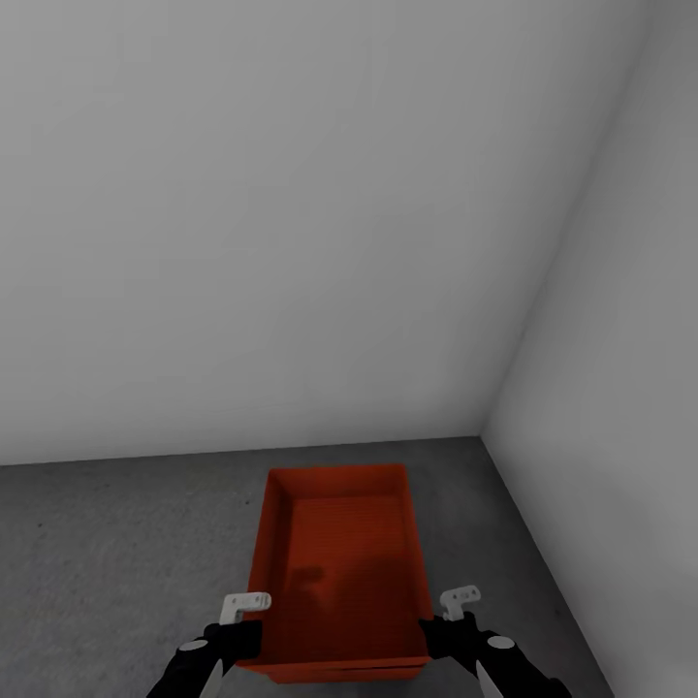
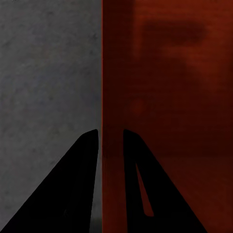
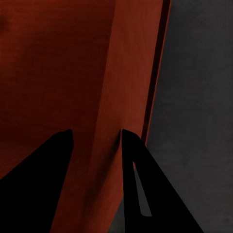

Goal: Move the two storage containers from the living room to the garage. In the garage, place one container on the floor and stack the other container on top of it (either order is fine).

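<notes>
Fingers of the left gripper straddle one long wall of the orange-red storage container, one dark finger outside over the floor and one inside the bin, open around that thin wall. On the opposite side the right gripper is open at the other long wall, both fingertips on its inner side. From the head camera, both grippers meet the container at its near corners, left and right. The open-topped container sits near the corner of the grey concrete floor where two white walls meet.
</notes>
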